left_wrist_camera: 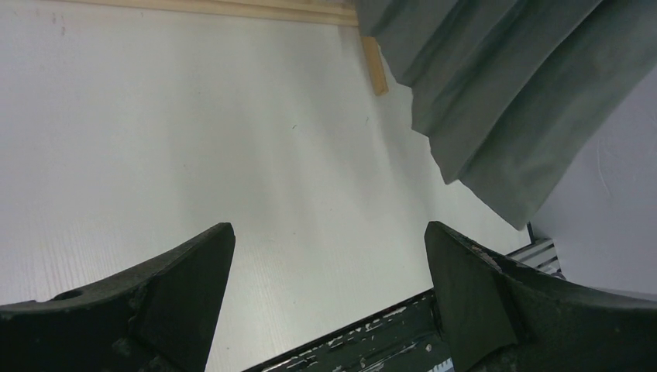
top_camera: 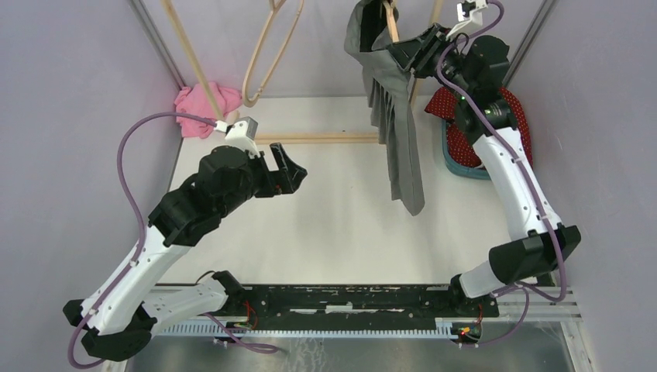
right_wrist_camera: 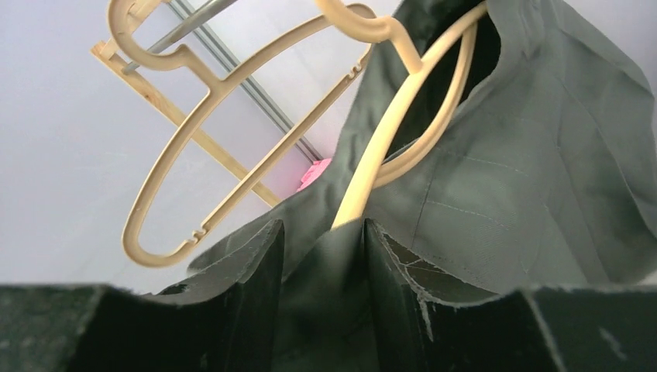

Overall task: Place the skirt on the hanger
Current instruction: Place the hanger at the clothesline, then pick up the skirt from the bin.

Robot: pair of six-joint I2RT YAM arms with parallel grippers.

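A grey pleated skirt (top_camera: 399,132) hangs from a beige hanger (top_camera: 391,23) at the back of the table, its hem reaching down to mid-table. In the right wrist view the hanger's arm (right_wrist_camera: 387,139) runs inside the skirt's waist (right_wrist_camera: 503,178). My right gripper (top_camera: 403,53) is up at that waist; its fingers (right_wrist_camera: 324,232) stand apart, with skirt cloth and the hanger's arm between them. My left gripper (top_camera: 288,172) hovers wide open over the table left of the skirt, nothing between its fingers (left_wrist_camera: 329,232). The skirt's hem (left_wrist_camera: 503,93) shows ahead of it.
A second, bare beige hanger (top_camera: 267,54) hangs to the left on the wooden rack (top_camera: 318,138). A pink cloth (top_camera: 205,101) lies at the back left. A blue basket (top_camera: 465,169) holding red dotted cloth (top_camera: 465,136) stands at the back right.
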